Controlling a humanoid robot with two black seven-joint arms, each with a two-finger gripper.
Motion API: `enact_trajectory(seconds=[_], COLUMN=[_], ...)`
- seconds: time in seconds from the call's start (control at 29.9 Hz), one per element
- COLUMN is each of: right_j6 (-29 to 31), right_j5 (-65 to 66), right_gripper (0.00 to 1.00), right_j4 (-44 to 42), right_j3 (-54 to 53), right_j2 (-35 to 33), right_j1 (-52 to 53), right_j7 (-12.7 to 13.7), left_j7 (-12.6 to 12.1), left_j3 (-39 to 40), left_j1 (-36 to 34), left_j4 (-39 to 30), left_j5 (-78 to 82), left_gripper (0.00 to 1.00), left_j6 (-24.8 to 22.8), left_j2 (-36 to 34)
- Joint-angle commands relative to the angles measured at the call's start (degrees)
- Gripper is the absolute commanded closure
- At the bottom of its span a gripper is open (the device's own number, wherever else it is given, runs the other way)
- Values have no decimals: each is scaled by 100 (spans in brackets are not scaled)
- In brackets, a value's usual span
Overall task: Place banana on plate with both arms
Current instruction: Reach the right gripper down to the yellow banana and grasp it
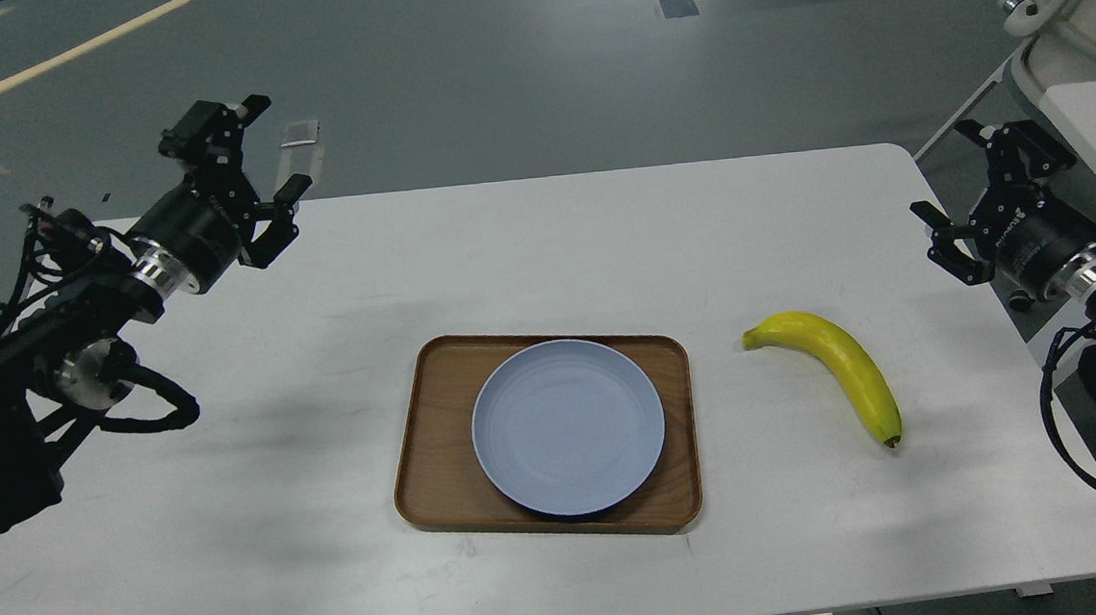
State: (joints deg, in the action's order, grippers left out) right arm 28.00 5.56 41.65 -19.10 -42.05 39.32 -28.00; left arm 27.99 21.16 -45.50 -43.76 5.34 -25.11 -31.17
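Hovering apart, left gripper [269,153] and right gripper [950,193] spread-fingered, banana [837,369] untouched.

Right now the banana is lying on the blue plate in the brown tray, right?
Not quite. The head view shows the banana lying on the white table, to the right of the tray. The blue plate does sit in the brown tray, but holds nothing.

You could read no text here: small white lettering stood on the right end effector [959,177] and the left end effector [259,144], too blurred to make out.
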Motion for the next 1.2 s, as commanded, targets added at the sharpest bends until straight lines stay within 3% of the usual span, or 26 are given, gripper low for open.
enact_trajectory(seconds=[0.0,0.1,0.2,0.27,0.43,0.74,1.17], right_j6=[0,0,0,0,0,0,0], right_j5=[1643,3453,4337,5520,6894,7125,7125], right_gripper=[0,0,0,0,0,0,3], right_j4=[500,957,1152,1310,1214,766,537], right_j3=[415,644,714,881,1853,3921,4327], right_j2=[-530,-1092,-1261,-1296,-929,249,531], right_j1=[531,1085,1367,1753,2526,3082,2607], right_j7=[0,0,0,0,0,0,0], left_j7=[1,1,1,1,1,1,1], left_j3=[625,635,644,661,670,661,679], left_j1=[515,569,560,560,542,639,648], left_j4=[25,25,8,-1,-27,-62,-63], left_j5=[-69,-69,-51,-33,2,19,28], left_gripper=[2,2,2,2,2,2,2], left_j6=[-289,-289,-289,-289,-289,-289,-289], left_j2=[-83,-65,-56,-39,-12,5,14])
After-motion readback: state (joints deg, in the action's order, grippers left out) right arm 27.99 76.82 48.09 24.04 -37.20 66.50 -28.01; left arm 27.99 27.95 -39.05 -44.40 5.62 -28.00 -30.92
